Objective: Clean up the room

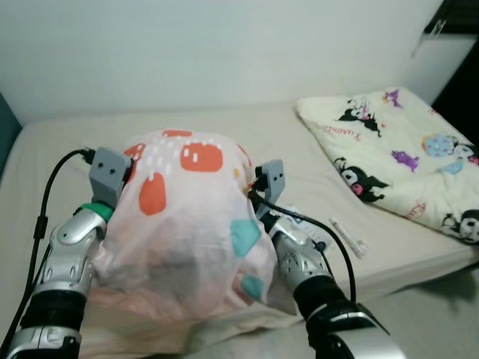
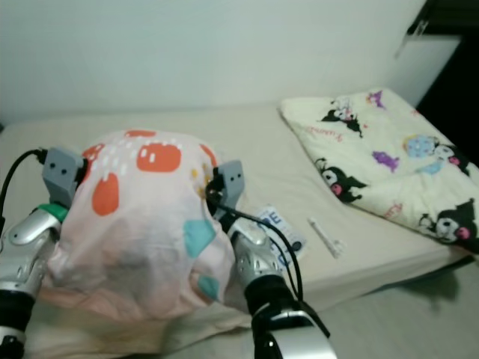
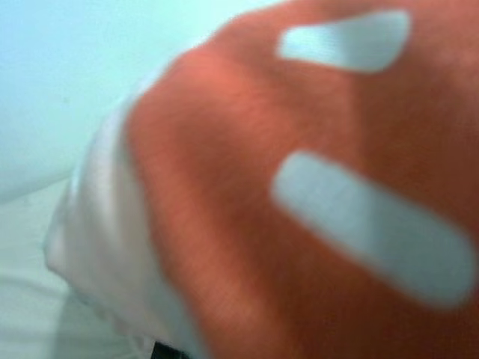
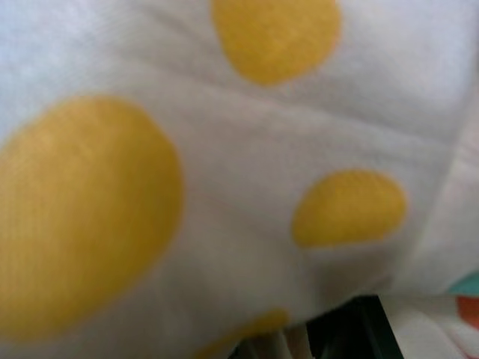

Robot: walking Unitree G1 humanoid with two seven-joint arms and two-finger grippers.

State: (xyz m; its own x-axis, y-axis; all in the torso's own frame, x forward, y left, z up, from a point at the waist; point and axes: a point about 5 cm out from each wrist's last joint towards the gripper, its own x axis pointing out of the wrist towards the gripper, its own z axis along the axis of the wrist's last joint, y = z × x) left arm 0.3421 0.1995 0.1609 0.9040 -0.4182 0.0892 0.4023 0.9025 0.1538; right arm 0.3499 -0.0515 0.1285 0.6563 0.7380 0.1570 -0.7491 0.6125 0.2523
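You've got the patterned pillow (image 1: pixel 183 232) bundled between both arms over the bed (image 1: pixel 299 142) — the left gripper (image 1: pixel 112 173) and right gripper (image 1: pixel 263 187) press its sides. Their fingers are buried in fabric (open or closed, you can't tell). A cartoon-print pillow (image 1: pixel 397 153) lies well apart, on the right.

A bedroom in a home was shown, with a bed (image 1: pixel 224 127) covered by a plain beige sheet and set against a bare white wall (image 1: pixel 224 45). A cream pillow (image 1: pixel 397 157) printed with cartoon characters was laid at the bed's right end, and a soft white cushion (image 1: pixel 179 224) patterned with orange, teal and yellow patches was held between two grippers over the bed. A small white tube (image 1: pixel 349 237) and a small packet (image 2: pixel 281 228) were left lying on the sheet near the bed's edge.
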